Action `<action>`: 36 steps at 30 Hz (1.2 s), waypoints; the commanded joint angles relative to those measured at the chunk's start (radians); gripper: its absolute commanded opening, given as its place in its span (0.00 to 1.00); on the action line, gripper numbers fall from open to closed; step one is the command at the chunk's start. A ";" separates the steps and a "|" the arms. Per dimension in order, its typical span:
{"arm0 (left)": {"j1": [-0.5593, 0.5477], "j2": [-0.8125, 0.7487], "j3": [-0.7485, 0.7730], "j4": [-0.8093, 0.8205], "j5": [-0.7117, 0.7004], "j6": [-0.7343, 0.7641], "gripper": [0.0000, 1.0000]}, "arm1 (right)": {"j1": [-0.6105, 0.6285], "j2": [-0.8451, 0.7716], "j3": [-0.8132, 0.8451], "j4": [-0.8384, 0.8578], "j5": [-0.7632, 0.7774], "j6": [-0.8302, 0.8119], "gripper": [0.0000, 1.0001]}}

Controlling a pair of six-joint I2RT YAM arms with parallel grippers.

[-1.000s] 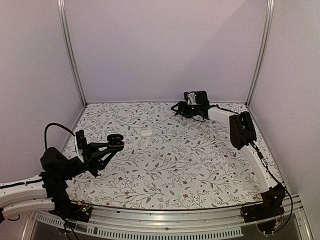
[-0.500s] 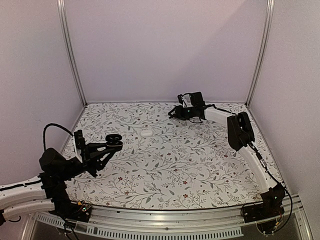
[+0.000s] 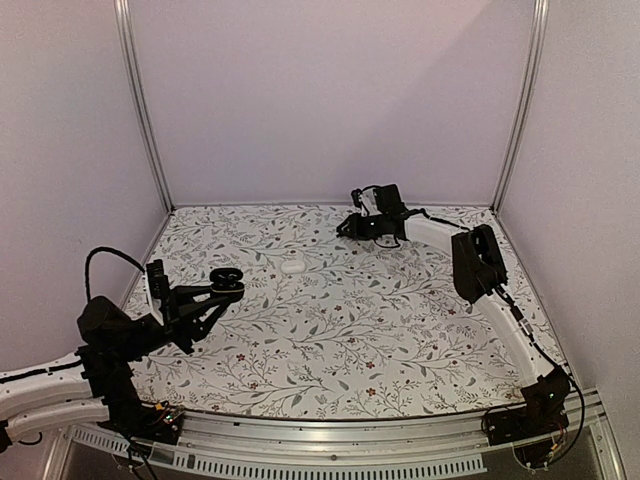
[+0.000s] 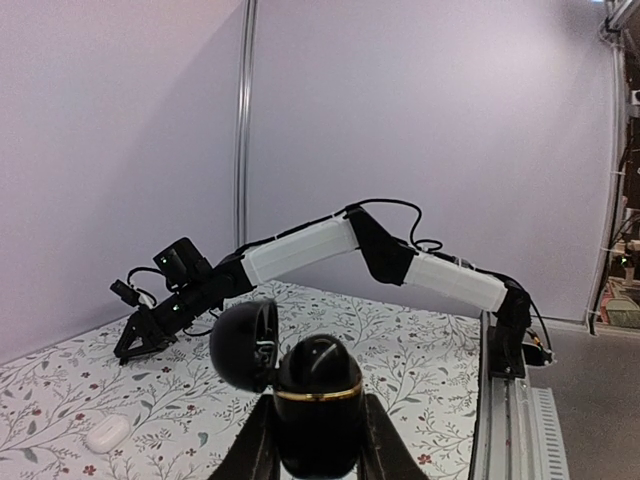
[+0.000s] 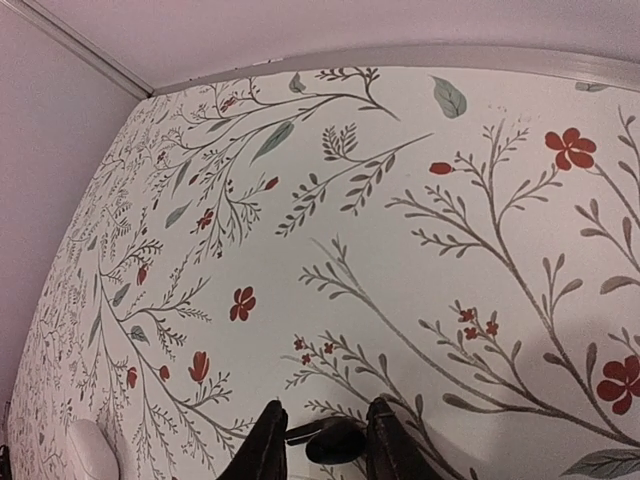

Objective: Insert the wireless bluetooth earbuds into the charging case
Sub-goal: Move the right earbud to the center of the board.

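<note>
My left gripper (image 3: 229, 283) is shut on the black charging case (image 4: 318, 395) and holds it above the table at the left, its lid (image 4: 243, 345) swung open to the back. My right gripper (image 3: 352, 226) is low over the table's far side. In the right wrist view its fingers (image 5: 268, 440) are closing on a tiny dark earbud (image 5: 336, 441), whose stem points at the left finger. The other earbud is not in view, and the case's inside does not show.
A small white pebble-shaped case (image 3: 293, 266) lies on the floral table between the two grippers; it also shows in the left wrist view (image 4: 108, 433) and in the right wrist view (image 5: 90, 450). The back wall stands close behind the right gripper.
My right gripper has moved left along the back of the table. My left gripper has shifted slightly left with the case.
</note>
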 commanded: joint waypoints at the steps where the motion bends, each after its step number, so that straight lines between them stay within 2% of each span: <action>1: 0.013 0.001 0.000 -0.005 -0.007 0.004 0.00 | 0.016 -0.024 0.006 -0.089 0.042 -0.029 0.26; 13: 0.013 0.009 0.004 -0.004 -0.004 0.005 0.00 | 0.060 -0.059 0.002 -0.173 0.150 -0.191 0.17; 17: 0.013 0.010 0.007 -0.007 0.000 0.005 0.00 | 0.074 -0.078 -0.028 -0.182 0.143 -0.245 0.16; 24: 0.012 0.017 0.011 -0.009 0.005 0.004 0.00 | 0.084 -0.188 -0.198 -0.150 0.102 -0.281 0.09; 36: 0.012 0.029 0.019 -0.013 0.012 0.008 0.00 | 0.135 -0.423 -0.575 -0.137 0.040 -0.404 0.08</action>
